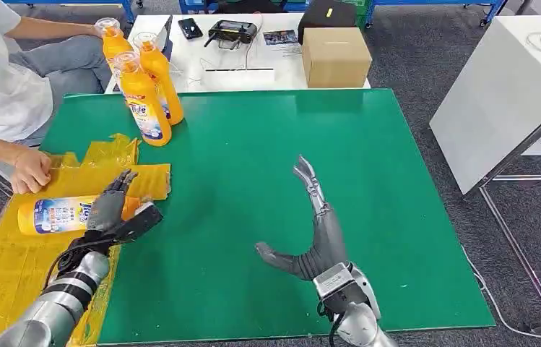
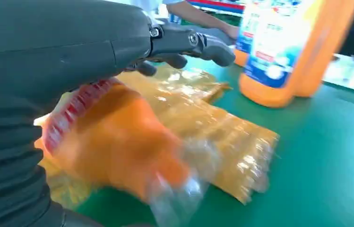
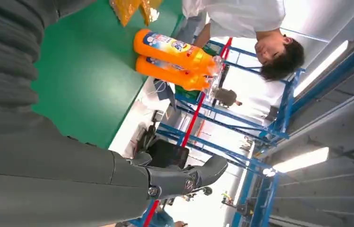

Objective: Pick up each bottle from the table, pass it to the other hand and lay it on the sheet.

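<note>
Left hand (image 1: 112,210) open above the lying bottle (image 1: 58,215), fingers extended over its body, leaving it flat on the yellow sheet (image 1: 7,267); right hand (image 1: 316,231) empty, fingers spread and apart, presumably freed by the handover; standing bottles (image 1: 144,87) well beyond the fingertips, awaiting pickup.

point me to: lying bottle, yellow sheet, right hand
lying bottle (image 1: 54,215), head view, on its label.
yellow sheet (image 1: 7,271), head view, bare part near the table's front.
right hand (image 1: 316,231), head view, on the palm.

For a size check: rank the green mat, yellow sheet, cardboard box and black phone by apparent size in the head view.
1. green mat
2. yellow sheet
3. cardboard box
4. black phone

Box and phone lie farther away, so they look smaller than they are.
</note>
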Action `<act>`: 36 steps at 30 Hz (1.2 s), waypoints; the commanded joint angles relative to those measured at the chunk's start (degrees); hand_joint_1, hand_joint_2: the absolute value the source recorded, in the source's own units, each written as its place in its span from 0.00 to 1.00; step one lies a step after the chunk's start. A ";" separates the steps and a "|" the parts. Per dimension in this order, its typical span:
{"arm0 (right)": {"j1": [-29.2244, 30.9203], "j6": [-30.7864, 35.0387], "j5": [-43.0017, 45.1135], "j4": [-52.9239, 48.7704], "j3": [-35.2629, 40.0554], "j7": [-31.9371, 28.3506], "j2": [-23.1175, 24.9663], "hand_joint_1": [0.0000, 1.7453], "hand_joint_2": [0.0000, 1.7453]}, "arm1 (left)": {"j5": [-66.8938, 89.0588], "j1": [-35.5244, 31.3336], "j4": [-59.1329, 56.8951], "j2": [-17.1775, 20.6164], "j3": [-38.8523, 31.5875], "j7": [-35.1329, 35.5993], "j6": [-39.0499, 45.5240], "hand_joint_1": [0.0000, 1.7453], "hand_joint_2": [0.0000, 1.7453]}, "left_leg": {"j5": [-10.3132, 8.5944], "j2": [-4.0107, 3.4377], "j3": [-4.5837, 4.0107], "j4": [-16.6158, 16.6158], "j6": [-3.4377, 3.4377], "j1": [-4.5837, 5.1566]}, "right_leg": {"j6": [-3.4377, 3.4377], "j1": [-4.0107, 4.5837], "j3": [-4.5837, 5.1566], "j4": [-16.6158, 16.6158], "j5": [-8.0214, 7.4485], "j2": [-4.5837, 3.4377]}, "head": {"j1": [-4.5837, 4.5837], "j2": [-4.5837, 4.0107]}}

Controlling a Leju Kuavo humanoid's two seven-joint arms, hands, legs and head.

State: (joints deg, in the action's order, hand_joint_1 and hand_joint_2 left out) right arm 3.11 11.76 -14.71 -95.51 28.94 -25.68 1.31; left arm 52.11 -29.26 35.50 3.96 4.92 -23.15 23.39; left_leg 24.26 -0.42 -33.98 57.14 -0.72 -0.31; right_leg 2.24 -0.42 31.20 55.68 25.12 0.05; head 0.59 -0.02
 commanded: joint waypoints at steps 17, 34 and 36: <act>1.34 -0.12 -0.37 2.59 -0.28 0.39 -0.44 0.00 1.00 | -0.39 3.48 11.03 -0.70 5.87 0.23 1.42 0.00 1.00 | 0.03 0.04 0.01 -0.01 0.00 -0.05 | -0.02 0.05 -0.01 -0.04 0.03 0.03 | 0.02 0.00; -5.17 2.57 1.52 -2.02 -4.99 -0.98 0.08 0.00 1.00 | -21.49 24.75 58.76 -4.28 9.42 -8.05 1.32 0.00 1.00 | 0.23 0.09 0.09 0.05 -0.03 -0.05 | -0.01 0.06 -0.11 -0.06 0.20 0.07 | 0.02 0.00; -5.51 2.85 1.52 -1.96 -5.32 -1.03 0.06 0.00 1.00 | -21.16 25.62 59.82 -4.26 10.38 -8.40 2.19 0.00 1.00 | 0.20 0.03 0.03 0.03 -0.02 -0.06 | 0.00 0.06 -0.05 -0.09 0.16 0.01 | 0.02 0.00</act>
State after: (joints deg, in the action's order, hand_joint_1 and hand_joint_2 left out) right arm -0.33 13.62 -13.55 -96.85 27.04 -26.53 1.40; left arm 31.32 -11.25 77.80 1.70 11.30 -29.88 23.56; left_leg 24.28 -0.47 -34.19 57.14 -0.73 -0.31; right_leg 2.24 -0.41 31.46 55.66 25.14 0.02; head 0.61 -0.02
